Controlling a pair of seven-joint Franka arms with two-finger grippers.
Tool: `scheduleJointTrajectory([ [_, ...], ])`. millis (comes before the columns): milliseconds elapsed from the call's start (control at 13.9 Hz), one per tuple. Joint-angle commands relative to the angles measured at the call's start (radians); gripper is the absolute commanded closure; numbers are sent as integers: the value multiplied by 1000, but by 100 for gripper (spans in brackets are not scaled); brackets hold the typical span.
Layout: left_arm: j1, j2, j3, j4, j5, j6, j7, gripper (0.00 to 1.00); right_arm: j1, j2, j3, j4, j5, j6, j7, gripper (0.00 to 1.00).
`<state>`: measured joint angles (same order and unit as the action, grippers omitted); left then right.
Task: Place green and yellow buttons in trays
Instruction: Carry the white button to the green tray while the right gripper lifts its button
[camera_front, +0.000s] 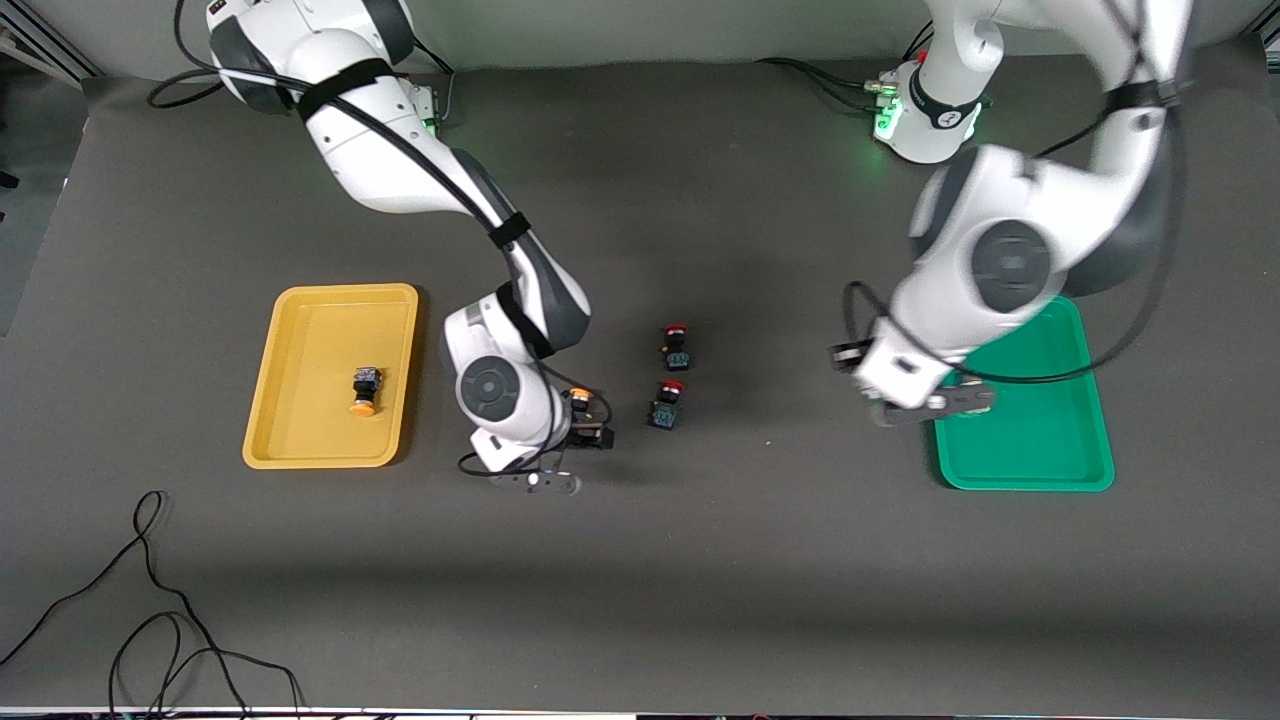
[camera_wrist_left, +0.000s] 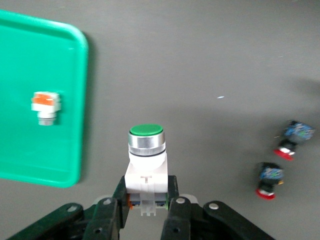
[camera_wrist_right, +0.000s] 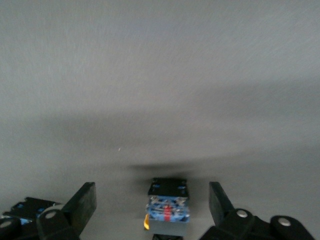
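Note:
My left gripper (camera_wrist_left: 147, 210) is shut on a white button with a green cap (camera_wrist_left: 146, 150) and holds it up over the grey table, just off the green tray's (camera_wrist_left: 30, 145) rim. A white button with an orange mark (camera_wrist_left: 46, 107) lies in that tray. In the front view the left gripper (camera_front: 930, 405) hangs at the green tray's (camera_front: 1040, 440) edge. My right gripper (camera_wrist_right: 152, 207) stands open low over the table, one finger on each side of a dark button with a yellow cap (camera_wrist_right: 168, 210), also (camera_front: 580, 397). Another yellow-capped button (camera_front: 364, 390) lies in the yellow tray (camera_front: 300, 330).
Two dark buttons with red caps (camera_front: 677, 345) (camera_front: 667, 403) lie mid-table between the arms, beside the right gripper. A black cable (camera_front: 150, 600) loops on the table near the front camera at the right arm's end.

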<state>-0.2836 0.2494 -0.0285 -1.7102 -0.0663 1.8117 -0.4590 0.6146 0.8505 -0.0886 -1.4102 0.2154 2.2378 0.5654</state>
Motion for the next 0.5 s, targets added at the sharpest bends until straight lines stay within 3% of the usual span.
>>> scheduleJointTrajectory([
  [0,154,-42,-1,-39,-10,-83,227,79,31,19,-19,4,-22,0,28,0],
  [143,271,-55,1,-58,51,-104,372,79,53,16,-22,-33,-25,0,28,0],
  [359,406,-39,1,-124,89,-7,525,79,128,15,-98,-87,-30,10,30,2],
  [430,429,-33,1,-178,94,71,551,79,134,15,-105,-88,-30,10,30,22],
])
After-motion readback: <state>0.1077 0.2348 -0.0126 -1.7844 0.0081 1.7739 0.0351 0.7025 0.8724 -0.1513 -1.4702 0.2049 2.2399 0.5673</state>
